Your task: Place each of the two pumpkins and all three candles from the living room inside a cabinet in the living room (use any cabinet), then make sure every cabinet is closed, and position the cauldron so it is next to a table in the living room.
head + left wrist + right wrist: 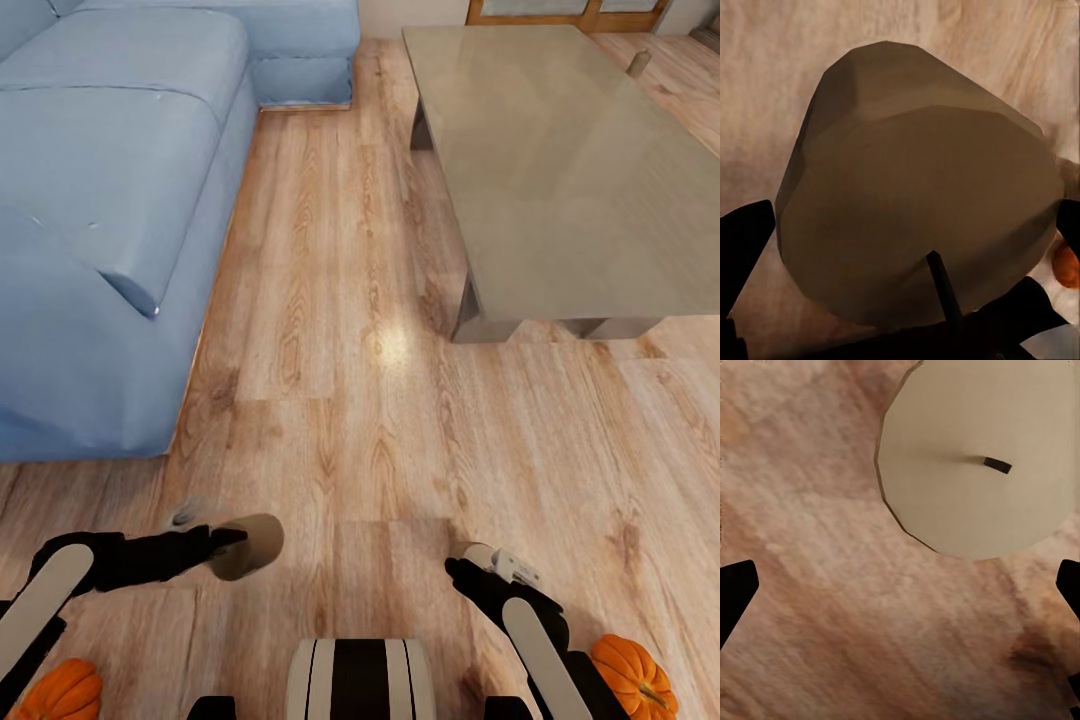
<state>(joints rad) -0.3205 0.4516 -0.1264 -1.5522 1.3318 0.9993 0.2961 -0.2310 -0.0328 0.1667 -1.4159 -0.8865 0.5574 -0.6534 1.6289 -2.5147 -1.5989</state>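
**A:** Quick count, starting closest to the robot?

**B:** Two pumpkins, both low down by the base: one pumpkin [62, 690] beside the left arm, the other pumpkin [632, 676] beside the right arm, both on the wood floor [340, 400].

**A:** And the hands?

**B:** The left gripper [225, 542] is clamped around a candle [252, 545], which is held tipped on its side above the floor (up close the wick points back toward the wrist). The right gripper [900, 585] is spread wide with nothing between the fingers. It hangs over a second candle [979, 457] that stands upright on the floor, seen end-on with the wick showing, off to one side of the gap rather than in it.

**A:** Third candle?

**B:** Way out at the far end of the grey table [560, 200] there's a small stubby candle [638, 62] near the edge. One blue sofa [110, 230] runs along the left, well apart from the table.
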